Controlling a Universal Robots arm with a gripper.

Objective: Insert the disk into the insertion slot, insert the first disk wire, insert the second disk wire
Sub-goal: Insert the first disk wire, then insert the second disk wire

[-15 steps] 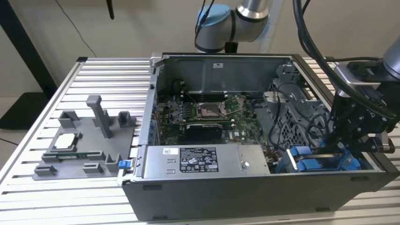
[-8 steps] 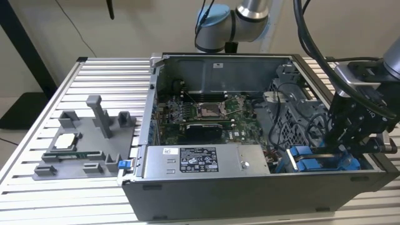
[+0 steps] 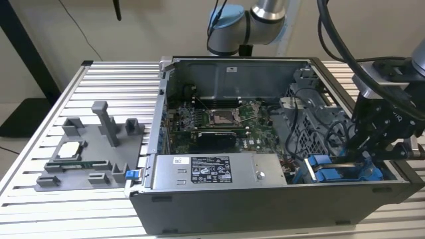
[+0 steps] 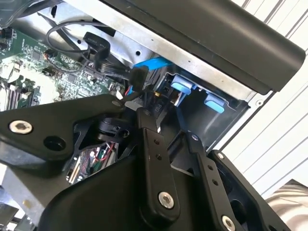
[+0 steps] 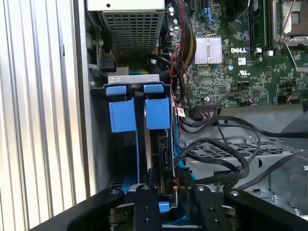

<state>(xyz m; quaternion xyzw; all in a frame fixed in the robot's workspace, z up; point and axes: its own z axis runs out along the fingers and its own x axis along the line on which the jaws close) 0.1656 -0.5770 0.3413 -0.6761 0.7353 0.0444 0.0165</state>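
black jaws nearest, cannot tell if gripping, blue-framed disk (image 5: 162, 154) edgewise in grey insertion slot (image 5: 101, 154)

disk carrier (image 5: 157, 113) blue | motherboard (image 5: 240, 62) green | pincer (image 5: 173, 192) black | case (image 3: 265, 209) grey

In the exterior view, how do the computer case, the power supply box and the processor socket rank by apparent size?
Largest to smallest:
1. computer case
2. power supply box
3. processor socket
The differences are plain.
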